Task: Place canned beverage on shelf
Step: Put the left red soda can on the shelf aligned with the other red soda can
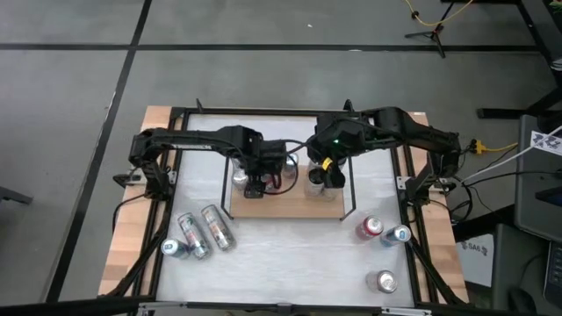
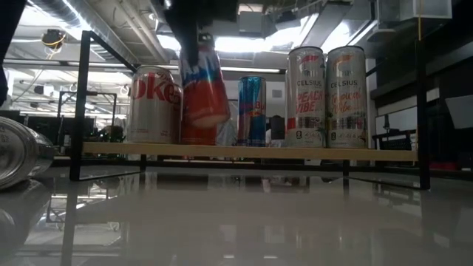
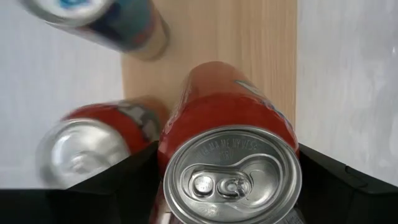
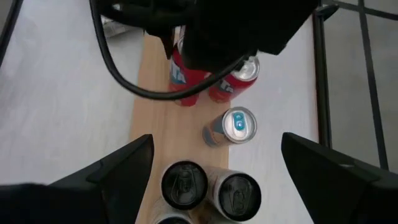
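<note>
We see the red can [image 3: 227,152] right up close, tilted, gripped on both sides by our left gripper [image 3: 227,186], just above the shelf [image 2: 244,152] beside the Diet Coke can [image 2: 151,105]. We should straighten it, lower slowly, then let go. Our right gripper [image 4: 211,168] hangs wide open, empty, above the Celsius cans [image 4: 211,190].

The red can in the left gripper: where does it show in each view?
High view: red can mostly hidden under the left gripper, over the shelf.
Low view: tilted, above the board.
Left wrist: centre, between the fingers.
Right wrist: under the arm.
Shared landmark: the blue can.
</note>
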Motion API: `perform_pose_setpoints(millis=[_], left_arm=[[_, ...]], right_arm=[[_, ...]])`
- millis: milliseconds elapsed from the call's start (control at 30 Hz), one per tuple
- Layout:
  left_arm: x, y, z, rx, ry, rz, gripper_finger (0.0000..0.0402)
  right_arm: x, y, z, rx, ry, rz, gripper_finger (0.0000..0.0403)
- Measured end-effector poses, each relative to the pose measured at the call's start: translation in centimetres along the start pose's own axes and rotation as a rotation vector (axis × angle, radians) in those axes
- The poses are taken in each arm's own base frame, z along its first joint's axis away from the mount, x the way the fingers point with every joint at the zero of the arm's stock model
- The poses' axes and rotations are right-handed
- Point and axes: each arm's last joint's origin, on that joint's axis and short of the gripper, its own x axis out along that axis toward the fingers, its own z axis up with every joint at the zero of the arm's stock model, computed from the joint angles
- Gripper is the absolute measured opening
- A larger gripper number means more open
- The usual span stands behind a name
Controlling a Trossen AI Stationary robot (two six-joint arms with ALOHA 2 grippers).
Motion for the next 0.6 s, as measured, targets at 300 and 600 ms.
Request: perform_pose_setpoints(millis=[300,600], left_arm=[[2.0,-0.2,0.4,0.001,0.077,-0.009,0.0295],[1.9,-0.2,0.0,-0.019,0.113,-0.006,0.0295]], right_arm=[[1.7,0.3,-0.6,-0.007,0.079,0.013,0.0347],[3.7,0.6,-1.5,-0.014,0.159,0.026,0.0347]])
